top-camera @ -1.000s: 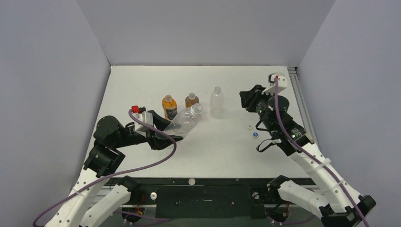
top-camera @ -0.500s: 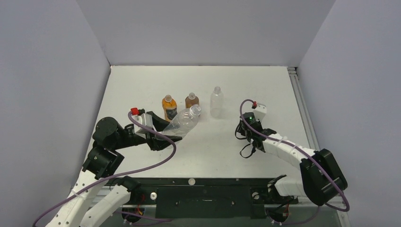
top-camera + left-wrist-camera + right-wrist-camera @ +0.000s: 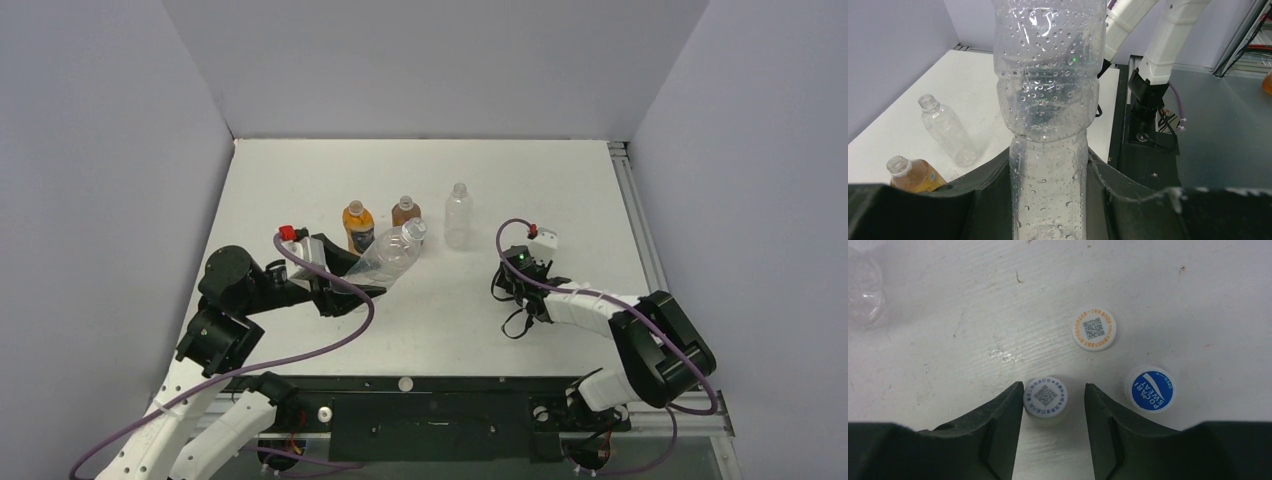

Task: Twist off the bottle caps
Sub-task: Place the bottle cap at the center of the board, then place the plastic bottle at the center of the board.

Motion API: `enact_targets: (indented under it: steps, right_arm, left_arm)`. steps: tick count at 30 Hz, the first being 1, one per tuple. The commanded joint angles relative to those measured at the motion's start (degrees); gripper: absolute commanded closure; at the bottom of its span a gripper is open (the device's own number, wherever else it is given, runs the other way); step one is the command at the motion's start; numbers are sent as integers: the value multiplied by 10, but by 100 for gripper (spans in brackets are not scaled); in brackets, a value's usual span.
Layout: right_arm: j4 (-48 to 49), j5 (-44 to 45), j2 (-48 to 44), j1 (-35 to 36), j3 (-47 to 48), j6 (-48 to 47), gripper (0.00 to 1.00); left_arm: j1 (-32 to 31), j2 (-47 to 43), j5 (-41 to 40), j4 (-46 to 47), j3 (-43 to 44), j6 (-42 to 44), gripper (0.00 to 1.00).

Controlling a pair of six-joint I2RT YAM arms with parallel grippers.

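The right arm, raised at the far right a second ago, has swung down and inward. The right end effector [image 3: 1053, 386] now sits low over the tabletop [image 3: 300, 170] with a white cap [image 3: 1046, 400] standing between its fingers. The jaws have just begun to part: one finger touches the cap and the other shows a clear gap, so the cap reads as released, not gripped. Near it lie a second white cap [image 3: 1094, 330] and a blue cap [image 3: 1149, 389]; all three lie flat and apart from each other. The left end effector [image 3: 1048, 165] is unchanged, clamped on the large clear bottle [image 3: 392, 255], which it holds tilted near the orange bottle [image 3: 358, 226], brown bottle [image 3: 405, 212] and small clear bottle [image 3: 458, 215]. The standing bottles look uncapped. The held bottle's neck looks uncapped too. My judgement is that a third cap is set down.
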Motion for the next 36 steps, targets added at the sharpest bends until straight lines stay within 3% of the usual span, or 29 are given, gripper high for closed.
enact_targets:
  steps: [1,6,13,15,17,18,20,23,28,36]
  right_arm:
    - [24,39,7,5,8,-1,50]
    - [-17,46,-50,24,28,-14,41]
    - [-119,-11,-255,41,144,-63,36]
    - [-124,-63,-300,43,191,-94,36]
    - [-109,-174,-328,42,236,-131,36]
    - [-104,-270,-334,43,267,-148,36]
    - [-91,-407,-329,50,314,-152,35]
    - [-66,-484,-317,88,366,-149,32]
    - [-21,-492,-275,182,424,-161,29]
    - [-33,-442,-195,249,492,-192,29]
  left_arm:
    - [2,-2,-3,24,4,-2,100]
    - [2,-4,-2,33,0,-13,100]
    - [2,-5,-11,49,-5,-32,100]
    - [2,-3,-14,57,-7,-43,100]
    - [3,0,-14,65,-7,-54,100]
    - [3,1,-14,71,-8,-57,100]
    - [3,5,-11,75,-8,-62,100]
    - [3,9,-7,80,-11,-67,100]
    - [3,16,-3,80,-8,-67,100]
    - [3,18,-6,74,-4,-63,100]
